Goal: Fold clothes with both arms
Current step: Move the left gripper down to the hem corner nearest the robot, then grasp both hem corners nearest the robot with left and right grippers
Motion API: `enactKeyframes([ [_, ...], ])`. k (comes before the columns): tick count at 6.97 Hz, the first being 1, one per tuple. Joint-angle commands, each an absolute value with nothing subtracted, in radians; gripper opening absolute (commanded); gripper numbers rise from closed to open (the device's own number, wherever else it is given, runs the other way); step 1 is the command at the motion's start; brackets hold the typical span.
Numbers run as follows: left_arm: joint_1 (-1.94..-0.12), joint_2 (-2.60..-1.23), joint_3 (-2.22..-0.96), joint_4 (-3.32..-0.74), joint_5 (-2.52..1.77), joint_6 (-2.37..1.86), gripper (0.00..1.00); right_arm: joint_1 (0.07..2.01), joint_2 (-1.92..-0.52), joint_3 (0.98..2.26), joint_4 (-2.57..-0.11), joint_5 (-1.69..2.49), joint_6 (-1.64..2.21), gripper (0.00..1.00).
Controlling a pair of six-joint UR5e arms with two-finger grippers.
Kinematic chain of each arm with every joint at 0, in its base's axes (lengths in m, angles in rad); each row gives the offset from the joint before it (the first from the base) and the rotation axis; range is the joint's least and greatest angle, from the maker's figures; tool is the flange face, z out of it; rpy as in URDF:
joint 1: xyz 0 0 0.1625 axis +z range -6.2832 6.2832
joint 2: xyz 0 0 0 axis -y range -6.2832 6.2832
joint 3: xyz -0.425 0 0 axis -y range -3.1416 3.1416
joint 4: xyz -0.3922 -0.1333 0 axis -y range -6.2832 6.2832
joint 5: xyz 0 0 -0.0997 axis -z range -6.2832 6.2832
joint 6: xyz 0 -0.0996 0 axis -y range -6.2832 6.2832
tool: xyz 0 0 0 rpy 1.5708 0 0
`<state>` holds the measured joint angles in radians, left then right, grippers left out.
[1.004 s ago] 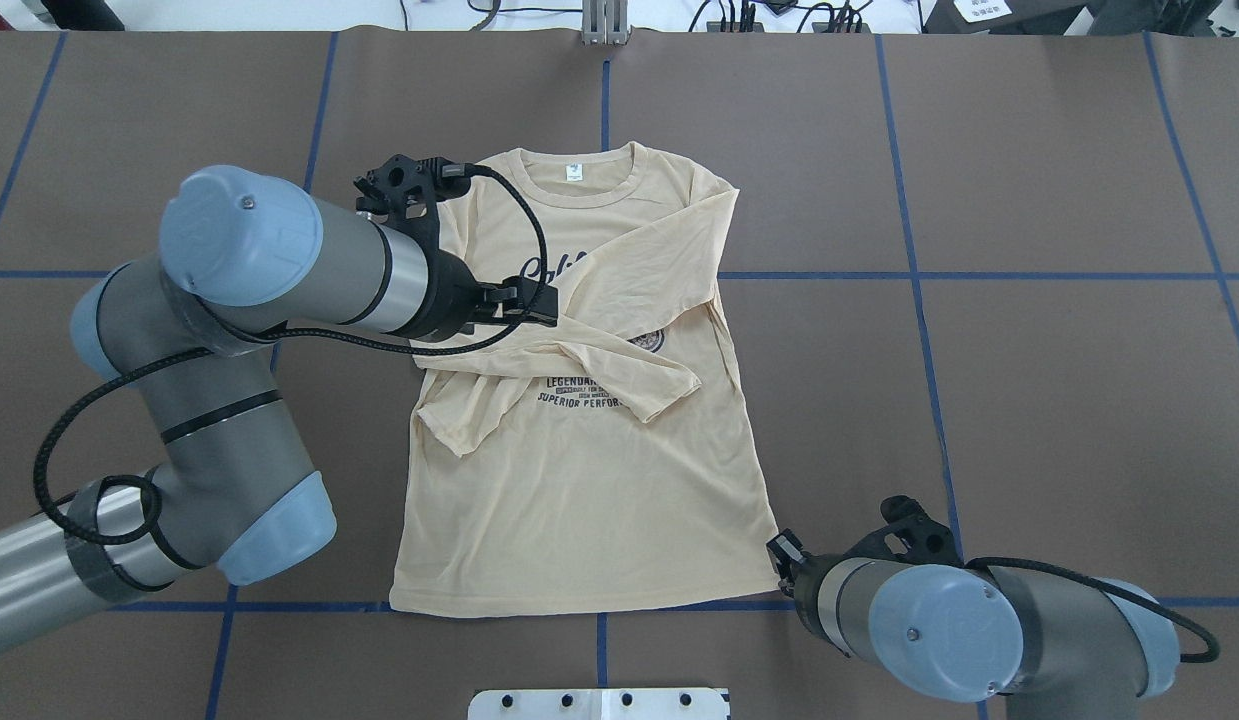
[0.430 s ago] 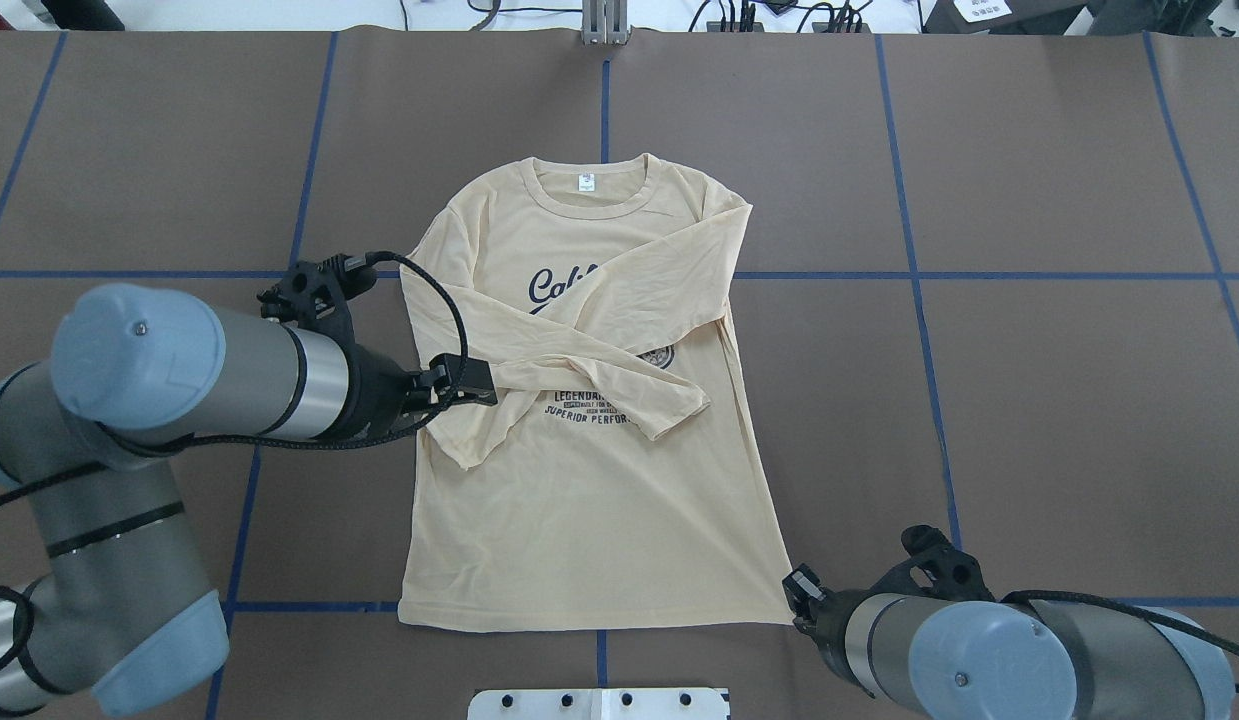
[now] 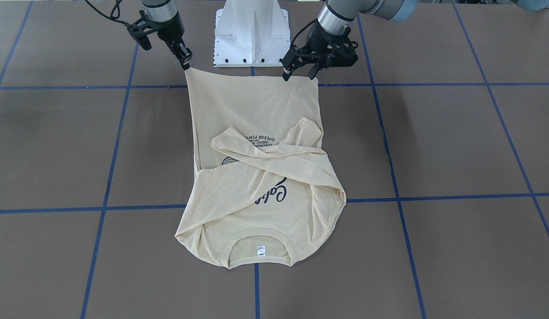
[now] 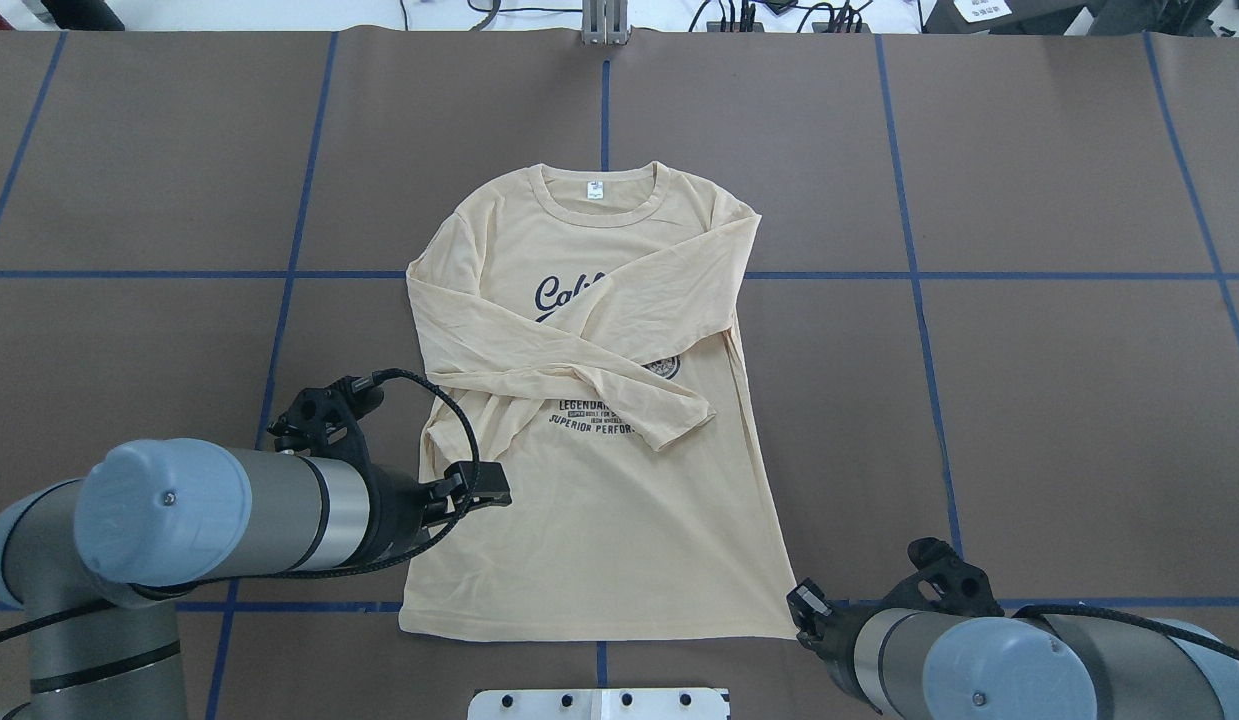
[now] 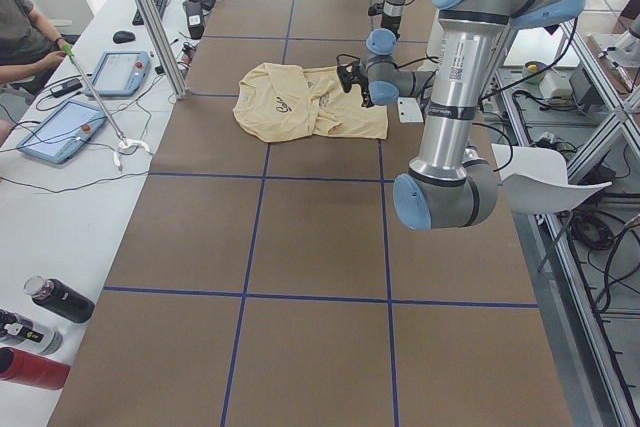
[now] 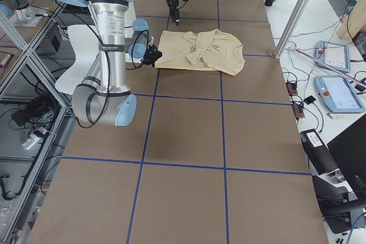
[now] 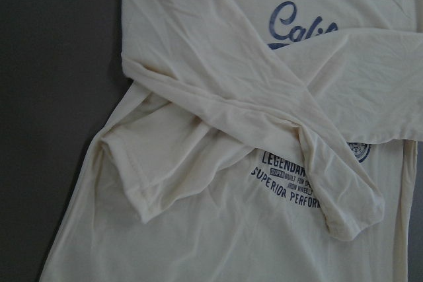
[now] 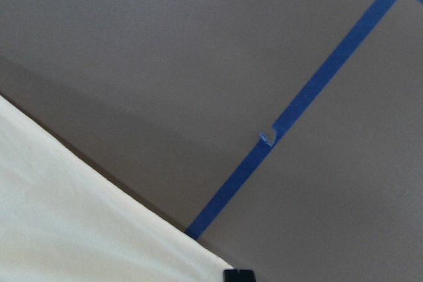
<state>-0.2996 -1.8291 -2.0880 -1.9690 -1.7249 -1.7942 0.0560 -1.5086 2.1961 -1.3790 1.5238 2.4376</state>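
Cream-yellow T-shirt [image 4: 599, 520] lies flat at the middle of the brown worktop [image 4: 1029, 400]. Its collar [image 4: 604, 195] points toward the far edge and its hem [image 4: 579, 630] runs along the edge at the robot's base. Both sleeves [image 7: 218, 90] are crossed over the chest.

The front-facing view shows the jaw states. The right gripper [image 3: 184, 62] is pinched narrow on the hem corner on the robot's right. The left gripper [image 3: 301, 74] has its jaws spread wide and holds nothing. The overhead view hides these gaps, but it places the left gripper over the shirt's left side, between the cuff and the hem. It does not touch the cloth.

The left wrist view shows no fingers, only the crossed sleeves and the navy print [image 7: 301, 28]. The right wrist view shows the hem corner, a blue tape line [image 8: 310, 90] and one black fingertip [image 8: 238, 275] at the bottom edge.

One second earlier, the left gripper was over the chest print. It has since withdrawn toward the base edge. The shirt and the right gripper have shifted slightly toward that same edge.
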Motion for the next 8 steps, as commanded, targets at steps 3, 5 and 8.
enactKeyframes([
  [3,-0.249,-1.715,-2.065,-2.039,-1.726,-1.79,0.97,0.06,-1.513,2.2,-1.379,1.523,2.437,0.0],
  [5,-0.239,-1.709,-2.007,-2.037,-1.723,-1.839,0.97,0.06,-1.514,2.2,-1.381,1.523,2.437,0.0],
  [8,-0.201,-1.712,-1.982,-2.039,-1.724,-1.891,0.86,0.061,-1.517,2.2,-1.381,1.523,2.437,0.0],
])
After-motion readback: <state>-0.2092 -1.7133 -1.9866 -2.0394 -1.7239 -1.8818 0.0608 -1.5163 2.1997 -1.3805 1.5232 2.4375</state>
